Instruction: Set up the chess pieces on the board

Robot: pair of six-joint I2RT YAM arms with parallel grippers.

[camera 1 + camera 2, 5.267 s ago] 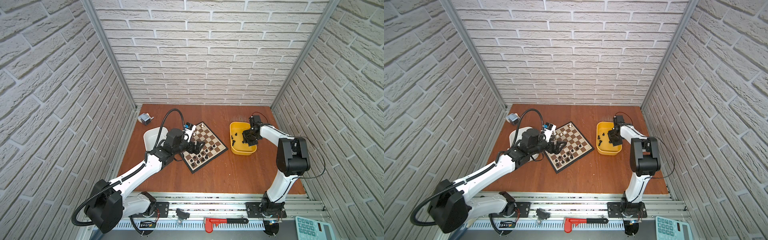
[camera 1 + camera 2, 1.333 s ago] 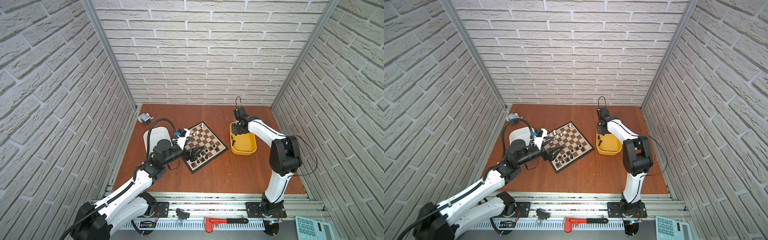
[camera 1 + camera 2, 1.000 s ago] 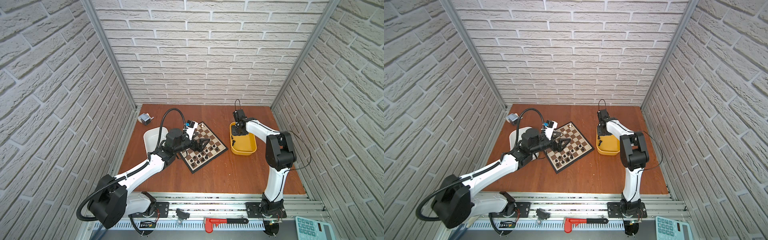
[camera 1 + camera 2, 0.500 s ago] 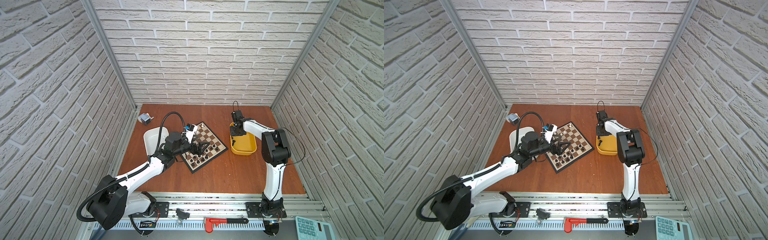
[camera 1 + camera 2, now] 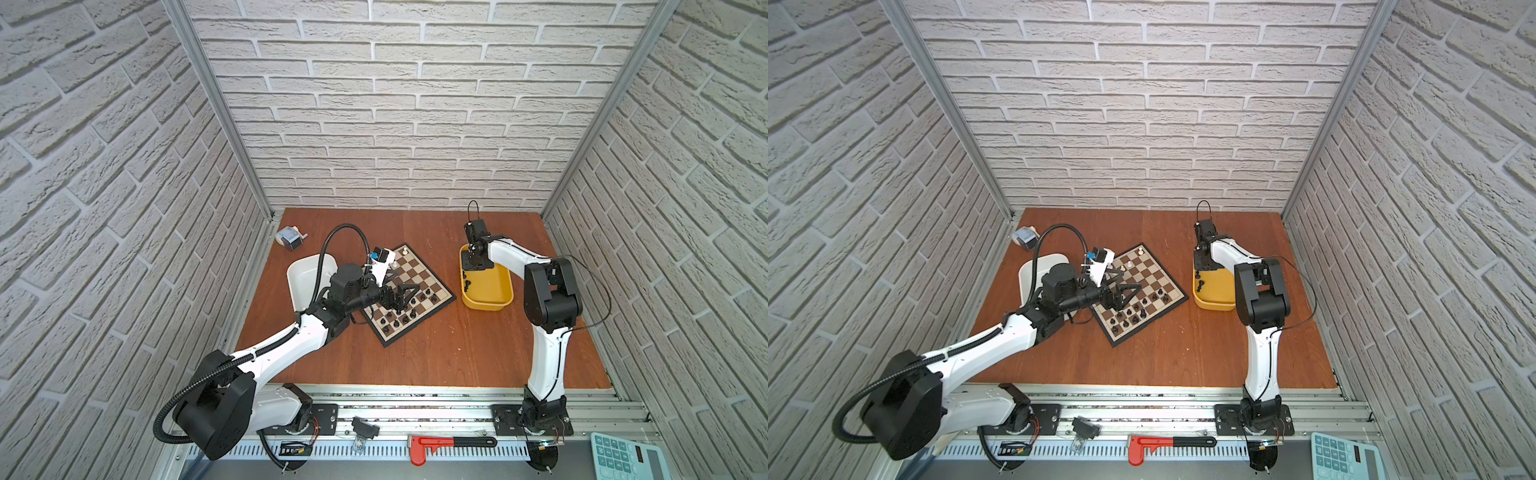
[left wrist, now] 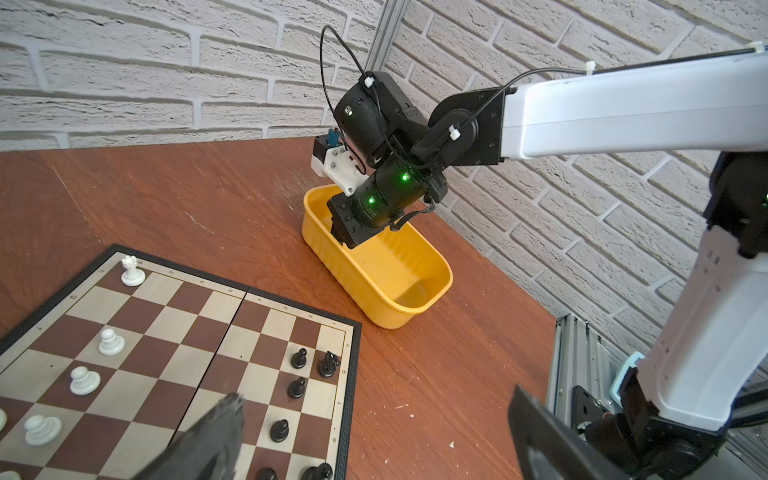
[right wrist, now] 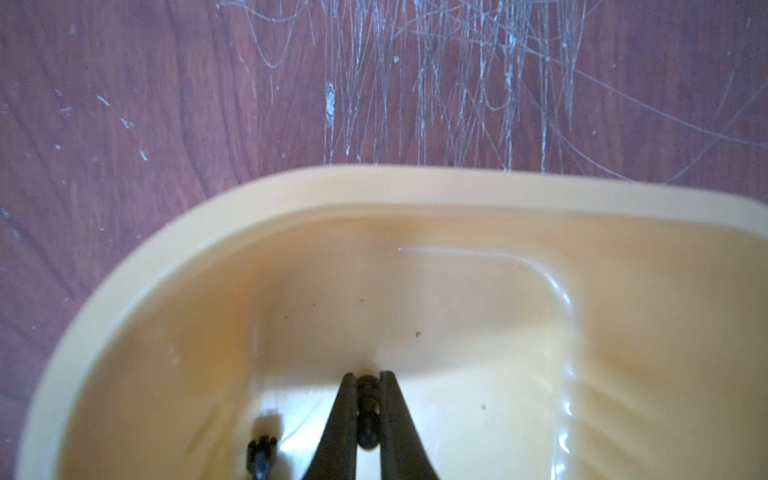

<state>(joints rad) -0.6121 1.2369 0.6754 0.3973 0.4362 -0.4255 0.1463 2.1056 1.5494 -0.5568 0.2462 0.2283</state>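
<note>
The right pincer (image 7: pixel 368 376) has closed up and now pinches a black chess piece (image 7: pixel 368 401) low in the yellow tub (image 5: pixel 486 305), right of the middle in both top views, with another black piece (image 7: pixel 262 455) beside it. The left pincer (image 5: pixel 406 297) hangs wide apart over the board (image 5: pixel 415 266), where more pieces (image 5: pixel 409 313) stand.

board (image 5: pixel 419 270) x1 | yellow tub (image 5: pixel 486 306) x1 | white tub (image 5: pixel 307 270) x1 | black chessman (image 7: pixel 368 415) in yellow tub x2 | white chessman (image 6: pixel 132 270) on board x4 whole, others cut off | black on board: too tiny for me to count
</note>
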